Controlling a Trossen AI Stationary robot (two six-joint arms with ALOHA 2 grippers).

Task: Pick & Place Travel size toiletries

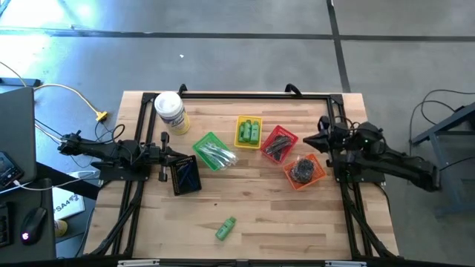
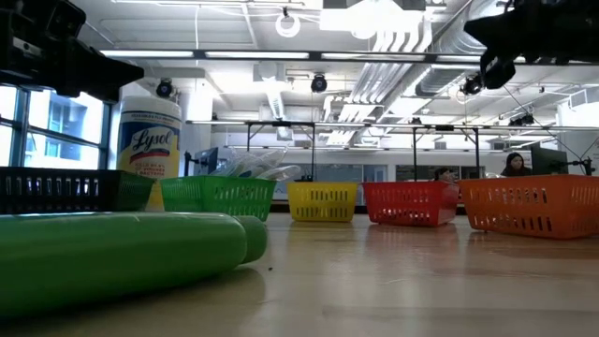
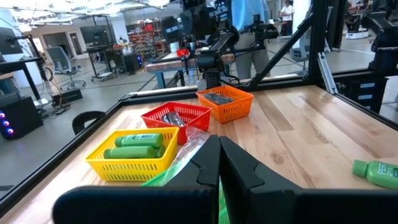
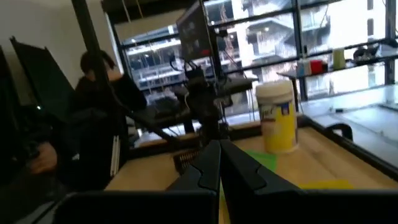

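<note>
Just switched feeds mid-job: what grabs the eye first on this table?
A row of bright baskets: green, yellow, red, orange. One green bottle lies alone near the front edge. Both grippers, left and right, wait shut at the sides.

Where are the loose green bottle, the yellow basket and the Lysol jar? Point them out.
Loose green bottle (image 1: pixel 225 229), high view, middle of its body.
Yellow basket (image 1: pixel 239 132), high view, its left rim.
Lysol jar (image 1: pixel 168 103), high view, centre of its white lid.

Grey concrete floor (image 1: pixel 245 52), white ceiling ducts (image 2: pixel 393 42), big windows (image 4: pixel 323 37)
</note>
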